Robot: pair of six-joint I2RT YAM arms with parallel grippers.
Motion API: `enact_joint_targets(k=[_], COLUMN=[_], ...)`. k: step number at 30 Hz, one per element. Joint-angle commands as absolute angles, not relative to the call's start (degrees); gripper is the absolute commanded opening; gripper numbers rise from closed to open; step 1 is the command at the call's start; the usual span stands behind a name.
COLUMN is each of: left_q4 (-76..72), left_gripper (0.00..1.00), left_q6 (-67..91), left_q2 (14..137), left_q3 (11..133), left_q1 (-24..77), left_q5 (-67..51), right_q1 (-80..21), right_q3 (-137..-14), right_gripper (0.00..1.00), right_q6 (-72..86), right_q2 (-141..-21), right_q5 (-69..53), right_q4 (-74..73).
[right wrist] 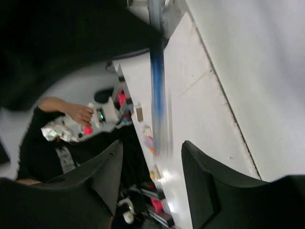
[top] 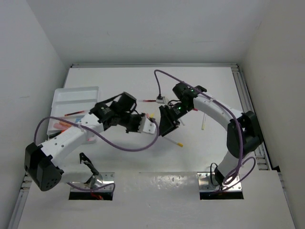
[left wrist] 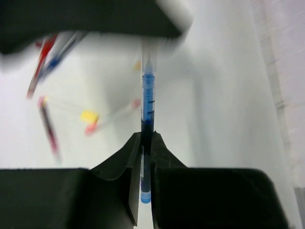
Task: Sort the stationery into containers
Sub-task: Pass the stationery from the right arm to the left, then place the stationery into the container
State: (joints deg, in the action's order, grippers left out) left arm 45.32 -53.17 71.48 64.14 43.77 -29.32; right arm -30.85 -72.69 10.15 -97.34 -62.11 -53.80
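My left gripper is shut on a thin blue pen, which sticks out ahead of the fingers above the table's middle. My right gripper is open, facing the left gripper closely. The blurred blue pen reaches down toward its gap without touching either finger. The white divided tray stands at the far left with several pens in it. Loose pens lie on the table: a red one, a yellow-capped one and a pale one.
In the left wrist view several blurred pens lie on the table below: red and blue ones, a dark red one, and yellow- and pink-capped ones. A metal rail runs along the right edge. Purple cables loop over both arms.
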Motion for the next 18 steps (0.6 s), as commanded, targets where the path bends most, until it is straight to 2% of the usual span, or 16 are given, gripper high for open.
enact_joint_targets(k=[1,5,7,10,18], left_q4=[48.4,55.4,59.0,67.7,65.8], left_gripper=[0.0,0.0,0.0,0.0,0.0], left_q6=[-61.2,-74.5,-81.4,-89.1,-104.8], left_q2=[70.6,76.2,83.1,92.9,107.6], left_q3=[65.4,71.0,75.5,89.1,96.8], left_q1=[33.3,14.6,6.1,-3.2,-15.3], left_q5=[-29.5,-29.6,-30.9,-31.6,-20.0], right_q1=[-23.7,-17.7,-15.7,-14.7,-14.2], right_q3=[-75.2,-75.0,-74.1,-72.3,-70.4], right_gripper=[0.53,0.53,0.53,0.53,0.53], right_q6=[7.7,4.8,4.2,2.6,1.1], right_q2=[-97.3,-98.2,-98.4,-98.0,-98.3], right_q5=[-62.5,-58.4,-58.2,-57.9,-52.6], right_q4=[-57.9,-58.6,-58.9,-59.5,-58.3])
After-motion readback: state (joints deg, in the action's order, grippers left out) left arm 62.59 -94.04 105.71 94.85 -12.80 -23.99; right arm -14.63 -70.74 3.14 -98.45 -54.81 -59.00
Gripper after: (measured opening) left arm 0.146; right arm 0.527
